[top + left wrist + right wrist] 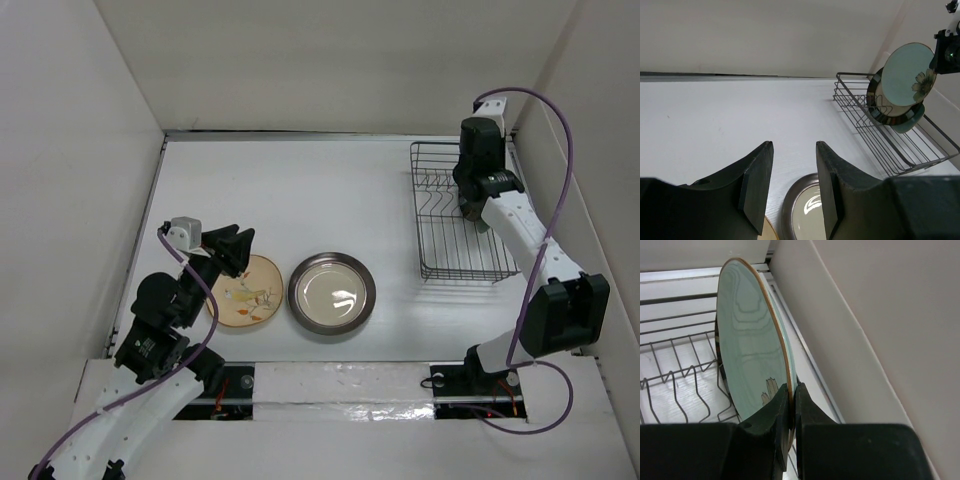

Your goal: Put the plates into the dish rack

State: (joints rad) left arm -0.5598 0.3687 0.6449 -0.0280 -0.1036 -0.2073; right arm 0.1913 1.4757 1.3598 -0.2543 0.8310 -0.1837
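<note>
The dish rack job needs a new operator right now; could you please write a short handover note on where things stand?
Right hand: shut on the rim of the round teal plate, held on edge at the dish rack. I cannot tell whether it is seated yet.
Left hand: open, empty, above the tan leaf plate.
Done: the brown-rimmed plate and a greenish plate stand in the rack.
Left: seat and release the teal plate, then load the tan plate and the silver plate, both lying flat on the table.
</note>
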